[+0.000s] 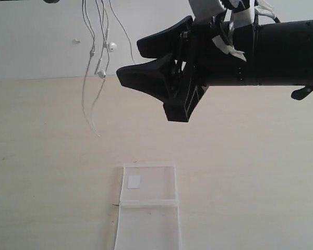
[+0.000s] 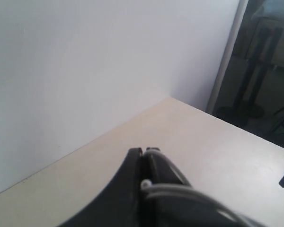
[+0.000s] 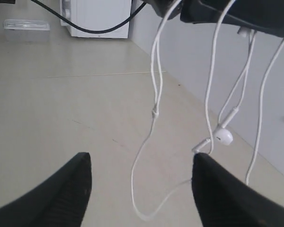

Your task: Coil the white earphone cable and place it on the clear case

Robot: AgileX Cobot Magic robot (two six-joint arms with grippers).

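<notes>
The white earphone cable (image 1: 87,78) hangs in long loops from the top of the exterior view, its lowest bend well above the table, with two earbuds (image 1: 111,46) partway down. My left gripper (image 2: 143,151) is shut on the cable (image 2: 180,191), whose strands run along one finger. The right gripper (image 1: 129,58) is open in mid-air just right of the strands. In the right wrist view the cable (image 3: 155,113) dangles between and beyond the fingers of the right gripper (image 3: 141,158), apart from both. The clear case (image 1: 148,205) lies flat on the table at front centre, sticker up.
A white wall (image 1: 36,36) closes off the table's far edge. The left wrist view shows the table corner (image 2: 170,99) and a dark stand (image 2: 255,71) beyond it. A white cabinet (image 3: 97,16) and a black lead (image 3: 85,29) appear far off in the right wrist view.
</notes>
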